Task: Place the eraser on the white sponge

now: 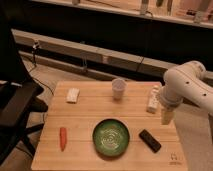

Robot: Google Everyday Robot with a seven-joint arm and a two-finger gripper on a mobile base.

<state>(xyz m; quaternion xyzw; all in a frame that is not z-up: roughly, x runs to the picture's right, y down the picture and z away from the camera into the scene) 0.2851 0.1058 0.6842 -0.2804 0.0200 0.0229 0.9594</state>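
The eraser (149,140) is a small flat black block lying on the wooden table (90,115) at the front right, just right of the green bowl. The white sponge (73,95) lies at the table's back left, flat on the wood. My gripper (166,119) hangs from the white arm (187,85) over the table's right edge, high above and behind the eraser, to its right. It holds nothing that I can see. The sponge is far to the left of the gripper, across the table.
A green bowl (111,137) sits at front centre. An orange carrot (63,138) lies at front left. A white cup (118,88) stands at back centre. An upright white bottle (153,99) stands at back right, close to the arm. A black chair (15,100) is left of the table.
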